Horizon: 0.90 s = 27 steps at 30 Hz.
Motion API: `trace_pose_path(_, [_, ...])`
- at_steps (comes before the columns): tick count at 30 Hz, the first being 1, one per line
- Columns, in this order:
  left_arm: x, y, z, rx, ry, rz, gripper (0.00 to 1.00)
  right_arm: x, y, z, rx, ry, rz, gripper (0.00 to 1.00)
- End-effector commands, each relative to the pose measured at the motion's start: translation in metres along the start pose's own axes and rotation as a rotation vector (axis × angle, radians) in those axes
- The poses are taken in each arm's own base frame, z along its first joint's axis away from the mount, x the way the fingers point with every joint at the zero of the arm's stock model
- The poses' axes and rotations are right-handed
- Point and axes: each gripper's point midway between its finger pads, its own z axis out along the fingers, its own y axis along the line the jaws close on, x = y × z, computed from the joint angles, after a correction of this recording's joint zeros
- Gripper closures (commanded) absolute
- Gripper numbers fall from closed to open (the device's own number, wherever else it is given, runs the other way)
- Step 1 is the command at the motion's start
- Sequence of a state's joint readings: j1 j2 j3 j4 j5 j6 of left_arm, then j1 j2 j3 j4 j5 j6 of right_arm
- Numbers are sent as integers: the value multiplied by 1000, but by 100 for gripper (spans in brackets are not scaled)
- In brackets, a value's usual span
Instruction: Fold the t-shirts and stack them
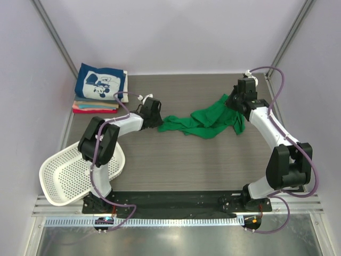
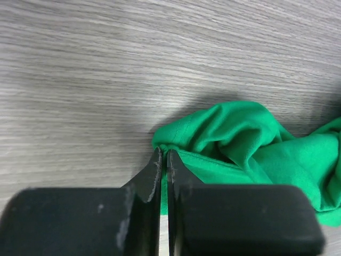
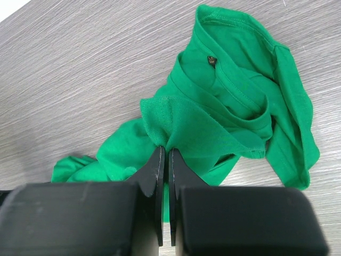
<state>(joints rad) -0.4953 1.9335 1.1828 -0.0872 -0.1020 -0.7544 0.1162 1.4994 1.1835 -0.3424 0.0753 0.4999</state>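
— While both wrist cameras ride so close to the cloth, what do they give you that the top view can't?

— The grip itself. At the left gripper (image 2: pixel 163 154) the fingers are pressed together on a fold at the edge of the green tee (image 2: pixel 240 138), and the rest of it bunches ahead and off to the right of the tips. The right gripper (image 3: pixel 164 152) is pinched the same way on a hemmed edge, with the collar and its small dark label (image 3: pixel 212 60) lying further ahead.

— And from above?

— The jaws are too small to read there. What you do get is the green tee (image 1: pixel 205 121) strung crumpled between the left gripper (image 1: pixel 159 121) and the right gripper (image 1: pixel 234 104), its right end held up off the table (image 1: pixel 176 160). Well apart behind the left gripper sits a stack (image 1: pixel 95 105) of folded tees, with a navy one (image 1: pixel 100 82) with white print on top. A white basket (image 1: pixel 69 176) lies beside that arm's base. Neither wrist view catches those.
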Motion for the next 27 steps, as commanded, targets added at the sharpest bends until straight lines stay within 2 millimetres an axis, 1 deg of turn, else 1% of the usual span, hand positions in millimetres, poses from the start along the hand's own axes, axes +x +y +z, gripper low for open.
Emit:
trace_pose_path(1, [-32,-6,-25,-1,-96,4,100,-15,8,-4,-30,-57,3,99])
trace_pose_path(2, [-36,-7,-32,1,-108,11,100,-19,10,-8,-36,-68,7,99])
trace_pose_path(3, [-44,-10,-47,8,-125,15,100,-23,12,-12,-43,-79,11,99])
trace_pose_path(4, [-51,-12,-58,10,-146,28,100,-26,12,-15,-46,-86,12,99])
trace_pose_path(6, [-57,-10,-77,-2,-159,47,100,-38,16,-30,-56,-114,19,99])
trace_pose_path(7, [-72,-16,-100,20,-207,57,100,-43,19,-36,-64,-125,19,99])
trace_pose_path(8, [-79,-17,-111,19,-230,65,100,-46,19,-43,-65,-130,18,99])
trace_pose_path(9, [-84,-17,-125,21,-247,72,100,-58,24,-58,-84,-166,20,99])
trace_pose_path(10, [-97,-22,-151,49,-296,75,100,-64,25,-67,-87,-186,23,99])
trace_pose_path(11, [-106,-25,-167,62,-329,90,100,-67,26,-75,-90,-191,22,99])
trace_pose_path(12, [-109,-25,-182,64,-344,101,100,-82,31,-97,-114,-242,24,99])
trace_pose_path(13, [-113,-26,-195,73,-364,108,100,-88,32,-107,-111,-265,27,99])
trace_pose_path(14, [-125,-29,-225,103,-423,114,100,-92,30,-120,-108,-278,30,99])
trace_pose_path(15, [-129,-31,-242,118,-440,122,100,-108,35,-146,-131,-337,38,99])
trace_pose_path(16, [-136,-35,-262,145,-474,125,100,-114,36,-162,-137,-368,42,99])
trace_pose_path(17, [-142,-36,-290,178,-523,134,100,-124,35,-182,-134,-406,49,99])
trace_pose_path(18, [-147,-42,-313,222,-558,138,100,-129,35,-197,-140,-432,53,99])
trace_pose_path(19, [-150,-45,-331,254,-587,145,100,-138,34,-226,-156,-494,65,99])
trace_pose_path(20, [-154,-45,-363,294,-644,148,100,-145,34,-250,-164,-531,69,99])
trace_pose_path(21, [-156,-47,-381,327,-676,153,100,-149,34,-270,-178,-567,76,99])
trace_pose_path(22, [-155,-53,-402,385,-699,172,100,-152,33,-300,-208,-622,78,99])
trace_pose_path(23, [-155,-53,-436,443,-759,176,100,-158,32,-327,-226,-674,88,99])
trace_pose_path(24, [-154,-54,-451,471,-788,196,100,-159,31,-347,-245,-711,91,99])
trace_pose_path(25, [-152,-57,-471,522,-816,210,100,-160,28,-365,-256,-749,95,99])
trace_pose_path(26, [-152,-56,-488,551,-851,215,100,-158,23,-398,-287,-813,100,99])
trace_pose_path(27, [-148,-53,-514,592,-903,225,100,-159,19,-421,-296,-865,110,99])
